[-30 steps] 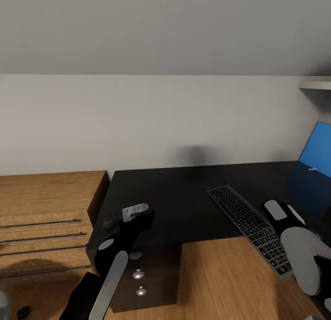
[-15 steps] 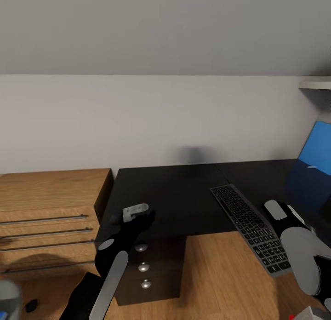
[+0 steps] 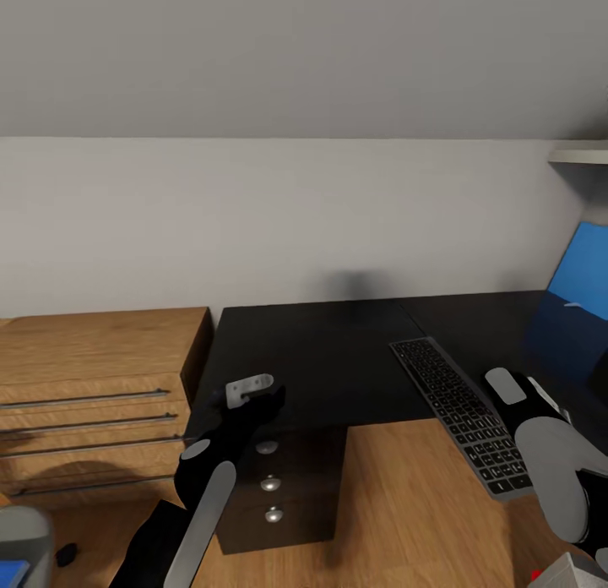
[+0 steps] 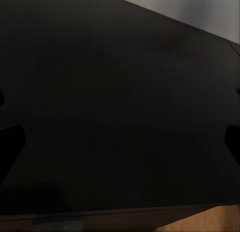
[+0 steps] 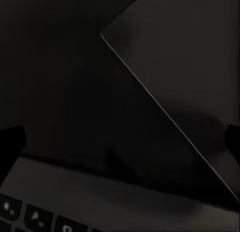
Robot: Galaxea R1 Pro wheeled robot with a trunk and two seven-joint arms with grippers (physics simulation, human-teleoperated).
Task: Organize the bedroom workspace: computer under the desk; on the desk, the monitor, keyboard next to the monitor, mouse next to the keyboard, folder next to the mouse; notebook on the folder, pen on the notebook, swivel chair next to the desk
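- Desk, glossy black, against the back wall; keyboard lying slantwise on its near right part, one end overhanging the edge.
- Blue monitor screen tilted at far right, above the desktop.
- Left gripper hovering over the desk's left front corner, fingers spread wide in the wrist view, holding nothing.
- Right gripper just beside the keyboard; grip impossible to tell.
- Probably mid-approach; next likely calls for straightening the keyboard.
- Compared with a second ago: whole view shifted, drawer knobs and wood cabinet more exposed, suggesting camera movement.
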